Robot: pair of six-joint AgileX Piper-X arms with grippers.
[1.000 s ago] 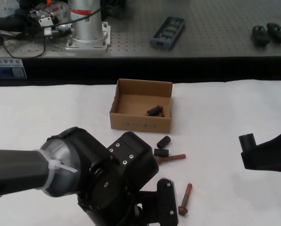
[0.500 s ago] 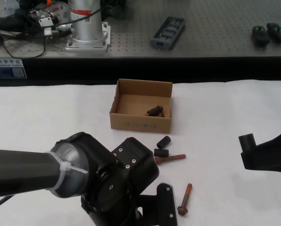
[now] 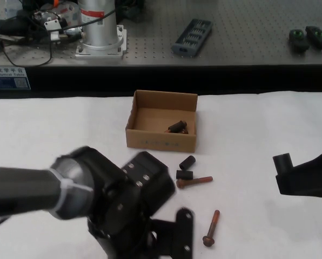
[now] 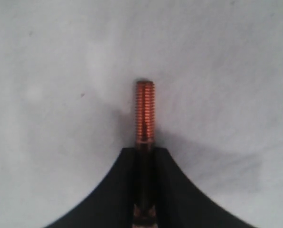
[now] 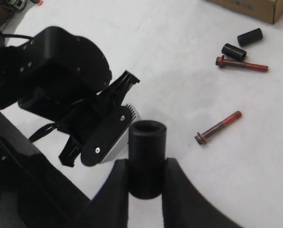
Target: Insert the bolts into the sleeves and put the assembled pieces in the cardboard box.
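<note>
High view: left arm (image 3: 112,210) is sitting low at the front of the white-covered bench (image 3: 53,135), and right arm (image 3: 312,175) is hanging at the right edge. The brown cardboard box (image 3: 161,142) is already holding one assembled piece (image 3: 177,127). Two spare black sleeves (image 3: 187,161) and two spare copper bolts (image 3: 211,227) are lying just in front of it. Left wrist view: left gripper (image 4: 144,151) fingers (image 4: 117,190) are pinching a copper-coloured threaded bolt (image 4: 144,111) by its head end, thread sticking out over the bench. Right wrist view: right gripper (image 5: 146,166) fingers (image 5: 174,190) are clamping a black cylindrical sleeve (image 5: 146,137), open bore showing, left arm near. Risk: if thread and bore are meeting off-axis, the tip is likely catching the rim. Side load could then be twisting the thinly gripped bolt or knocking a part loose.
</note>
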